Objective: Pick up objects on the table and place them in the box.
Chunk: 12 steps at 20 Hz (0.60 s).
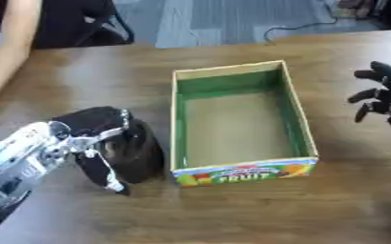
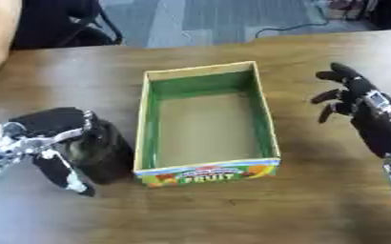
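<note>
An open cardboard box with green inner walls and a "FRUIT" label on its near side stands in the middle of the wooden table; nothing lies inside it. Just left of the box stands a dark, rounded object. My left hand is wrapped round that object, fingers above and a thumb below it. My right hand hovers to the right of the box, fingers spread and relaxed, holding nothing.
A person's bare arm rests on the table at the far left. Chair legs and a cable lie on the floor beyond the table's far edge. Bare tabletop lies in front of the box.
</note>
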Tool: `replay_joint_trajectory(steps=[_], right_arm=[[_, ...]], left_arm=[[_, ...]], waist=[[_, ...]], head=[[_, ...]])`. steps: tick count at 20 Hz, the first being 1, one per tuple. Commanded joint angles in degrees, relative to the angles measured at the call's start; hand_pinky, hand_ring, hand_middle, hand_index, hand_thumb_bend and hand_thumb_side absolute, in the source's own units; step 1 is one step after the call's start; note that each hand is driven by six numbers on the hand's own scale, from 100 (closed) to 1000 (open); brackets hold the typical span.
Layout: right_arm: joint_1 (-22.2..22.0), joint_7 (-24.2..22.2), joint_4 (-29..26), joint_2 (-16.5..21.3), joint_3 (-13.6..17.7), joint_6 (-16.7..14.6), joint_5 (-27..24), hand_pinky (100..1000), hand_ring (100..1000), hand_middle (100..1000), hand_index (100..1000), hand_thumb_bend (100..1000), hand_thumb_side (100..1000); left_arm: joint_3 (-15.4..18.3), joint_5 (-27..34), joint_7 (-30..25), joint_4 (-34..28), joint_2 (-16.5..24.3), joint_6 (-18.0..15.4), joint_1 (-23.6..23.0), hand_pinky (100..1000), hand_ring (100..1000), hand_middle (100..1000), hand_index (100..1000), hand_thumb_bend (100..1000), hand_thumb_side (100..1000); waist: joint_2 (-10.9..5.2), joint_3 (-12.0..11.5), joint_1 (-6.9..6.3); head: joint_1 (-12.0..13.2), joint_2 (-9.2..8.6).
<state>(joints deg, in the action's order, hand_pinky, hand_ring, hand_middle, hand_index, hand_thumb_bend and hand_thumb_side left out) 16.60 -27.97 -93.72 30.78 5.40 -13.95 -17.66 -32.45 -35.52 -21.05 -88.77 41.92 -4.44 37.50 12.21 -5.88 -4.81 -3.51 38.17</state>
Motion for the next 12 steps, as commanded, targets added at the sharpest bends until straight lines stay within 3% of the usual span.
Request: replay_joint_trajectory(steps=[1,3,6,9,12], right_arm=[[0.9,0.1,-0.9,1.2,0.4,-0.3,0.0,465,686,880,1000,100,1000],[0.9,0.2,-0.8,1.3,0.4,-0.3,0.0,465,686,880,1000,100,1000],[0.9,0.2,-0.8,1.2,0.4,-0.3,0.0,465,686,880,1000,100,1000],[0.9,0.3,-0.8,1.2,0.5,-0.2,0.0,465,686,880,1000,100,1000],[0.9,0.4,-0.8,1.3,0.5,-0.2,-0.1,465,686,880,1000,100,1000]], left_arm=[[0.4,-1.3,-0.4,0.7,0.8,-0.5,0.4,100,100,271,378,561,144],[0.3,-1.9,-1.6,0.7,0.9,-1.2,0.5,100,100,243,392,293,100],[0.4,-2.2,-3.1,0.6,0.8,-1.6,0.7,100,100,192,355,118,100],[0.5,-2.7,-3.5,0.6,0.8,-1.6,0.8,100,100,102,279,100,181],[0.5,-3.9,-3.8,0.4,0.8,-1.5,0.9,100,100,100,241,100,238]], waist=[[-0.67,0.0,0.21],[-0.68,0.0,0.19],[-0.68,-0.1,0.16],[-0.65,-0.2,0.18],[-0.65,-0.2,0.21]], head=[[-0.2,0.05],[-0.2,0.06],[-0.2,0.10],[-0.3,0.12],[-0.3,0.13]])
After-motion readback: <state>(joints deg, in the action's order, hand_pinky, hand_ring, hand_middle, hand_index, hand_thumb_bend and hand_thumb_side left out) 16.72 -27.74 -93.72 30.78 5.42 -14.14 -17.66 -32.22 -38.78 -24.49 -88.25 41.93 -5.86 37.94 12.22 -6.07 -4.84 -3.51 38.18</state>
